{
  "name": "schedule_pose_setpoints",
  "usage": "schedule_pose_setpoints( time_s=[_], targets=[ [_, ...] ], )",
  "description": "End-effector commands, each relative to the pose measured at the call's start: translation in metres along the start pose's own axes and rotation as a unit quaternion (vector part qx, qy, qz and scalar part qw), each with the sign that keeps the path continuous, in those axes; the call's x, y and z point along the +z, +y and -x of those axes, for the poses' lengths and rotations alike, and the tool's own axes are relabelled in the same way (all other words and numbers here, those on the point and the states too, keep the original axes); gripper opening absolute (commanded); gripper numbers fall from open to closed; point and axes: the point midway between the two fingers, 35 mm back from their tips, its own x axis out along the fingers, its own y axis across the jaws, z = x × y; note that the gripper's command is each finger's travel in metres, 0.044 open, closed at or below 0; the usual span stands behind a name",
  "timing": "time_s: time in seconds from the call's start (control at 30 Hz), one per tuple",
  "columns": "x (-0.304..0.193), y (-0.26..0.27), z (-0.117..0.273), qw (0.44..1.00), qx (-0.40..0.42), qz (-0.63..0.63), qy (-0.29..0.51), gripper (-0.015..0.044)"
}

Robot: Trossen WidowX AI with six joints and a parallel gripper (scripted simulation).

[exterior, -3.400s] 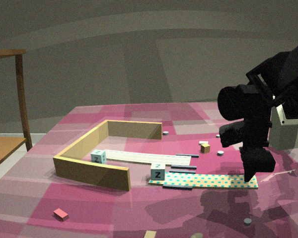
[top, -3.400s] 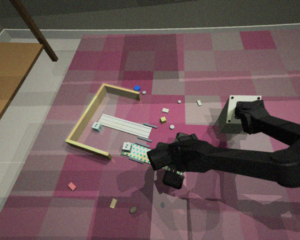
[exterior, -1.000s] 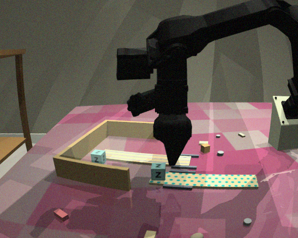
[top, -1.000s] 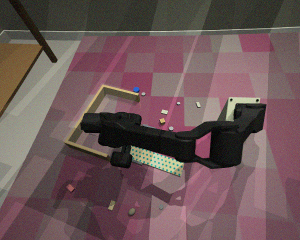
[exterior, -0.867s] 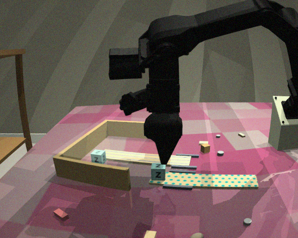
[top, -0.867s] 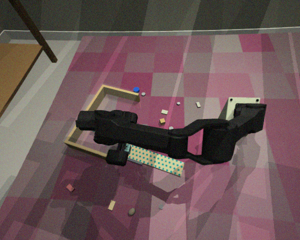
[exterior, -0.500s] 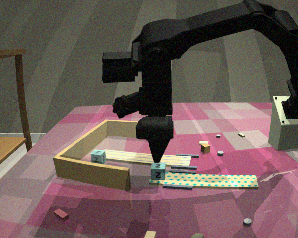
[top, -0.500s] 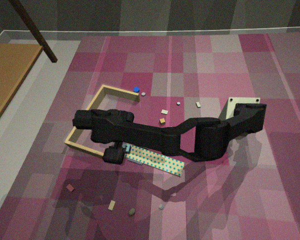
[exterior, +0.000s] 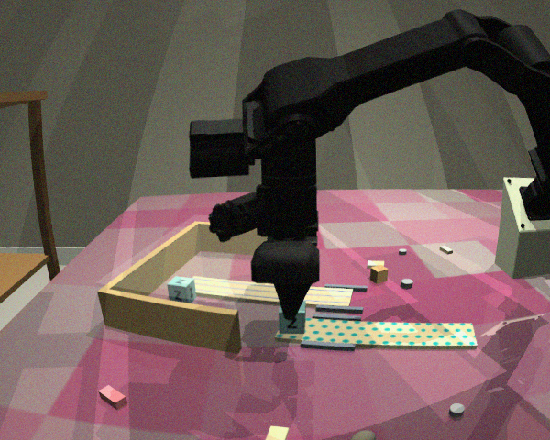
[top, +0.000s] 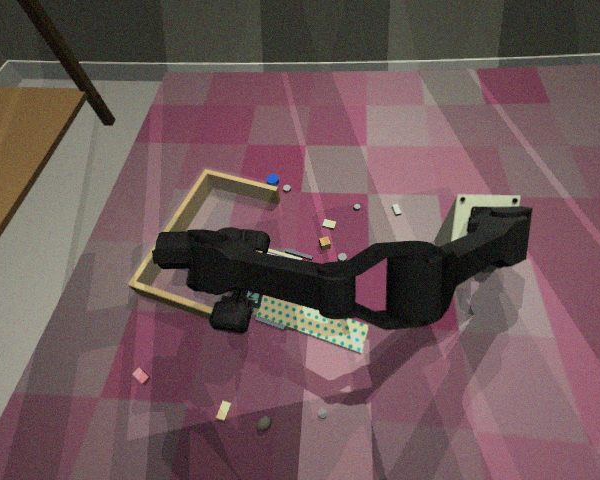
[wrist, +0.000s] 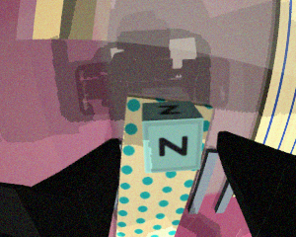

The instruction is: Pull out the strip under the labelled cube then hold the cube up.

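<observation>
On the pink checkered table, half-spread fingers straddle the labelled cube at the dotted strip's end, gripping nothing.

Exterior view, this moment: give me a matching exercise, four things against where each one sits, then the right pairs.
Things:
1. teal N cube
2. second teal cube
3. orange cube
4. pink block

Places:
A. just off the striped strip's end, inside the wooden frame
B. on the cloth beyond both strips
C. on the dotted strip, under the gripper
D. on the cloth in front of the frame

Pairs: 1-C, 2-A, 3-B, 4-D
</observation>
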Motion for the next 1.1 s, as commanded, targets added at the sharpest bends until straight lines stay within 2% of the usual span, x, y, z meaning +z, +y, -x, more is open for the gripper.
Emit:
schedule_pose_setpoints(
  time_s=[0.0,0.47,0.57,0.87,1.0,1.07],
  targets=[
    [-0.001,-0.002,-0.007,1.0,0.0,-0.004,0.002,0.025],
    [-0.002,-0.002,-0.024,1.0,0.001,-0.004,0.002,0.025],
    [-0.002,0.0,-0.023,1.0,0.002,0.0,0.002,0.0171],
    [-0.002,0.0,-0.023,1.0,0.002,0.0,0.002,0.0111],
    [-0.004,-0.001,-0.021,1.0,0.001,-0.001,0.002,0.0006],
    [-0.01,-0.004,-0.015,1.0,0.001,-0.001,0.002,0.0]
  ],
)
